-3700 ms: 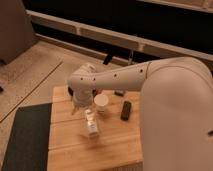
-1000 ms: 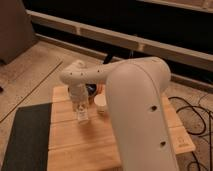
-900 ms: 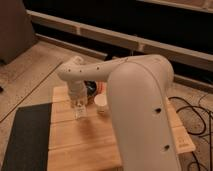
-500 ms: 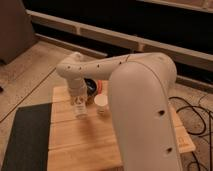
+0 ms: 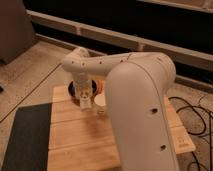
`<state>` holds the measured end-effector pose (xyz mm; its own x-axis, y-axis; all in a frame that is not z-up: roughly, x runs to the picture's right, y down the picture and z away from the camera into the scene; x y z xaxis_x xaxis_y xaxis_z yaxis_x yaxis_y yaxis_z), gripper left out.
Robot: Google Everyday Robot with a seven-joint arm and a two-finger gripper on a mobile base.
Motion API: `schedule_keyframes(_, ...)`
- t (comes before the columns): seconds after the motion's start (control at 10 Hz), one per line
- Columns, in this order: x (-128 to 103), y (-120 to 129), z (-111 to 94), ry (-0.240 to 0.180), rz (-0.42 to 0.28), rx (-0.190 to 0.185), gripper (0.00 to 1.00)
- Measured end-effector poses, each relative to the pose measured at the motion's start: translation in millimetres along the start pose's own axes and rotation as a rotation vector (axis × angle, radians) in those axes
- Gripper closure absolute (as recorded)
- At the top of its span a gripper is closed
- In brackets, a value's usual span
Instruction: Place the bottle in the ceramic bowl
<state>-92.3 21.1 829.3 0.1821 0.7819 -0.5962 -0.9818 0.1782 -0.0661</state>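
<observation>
While the gripper (image 5: pixel 85 96) is hanging low over the wooden table (image 5: pixel 75 136), its fingers are shut, just beside the dark ceramic bowl (image 5: pixel 73 88).

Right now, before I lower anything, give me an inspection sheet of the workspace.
Surface: wooden slatted table; dark mat alongside on the left.
Job's things: no bottle held; ceramic bowl just behind the gripper.
Clutter: white cup right of the gripper; orange item behind it, partly hidden.
Gripper: gripper shut, above the table by the bowl's near edge.
Cables: black cables on the floor, right side.
Surroundings: speckled floor; dark wall behind.
</observation>
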Motion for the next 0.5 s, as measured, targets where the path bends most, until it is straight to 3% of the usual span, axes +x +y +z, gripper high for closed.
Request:
schedule_keyframes(0.3,-40.5,-37.7,6.3,-0.036,-0.004,0.031,1.0)
schedule_keyframes(0.5,-64.9,-36.2,13.8,-0.052,-0.055,0.041,1.0)
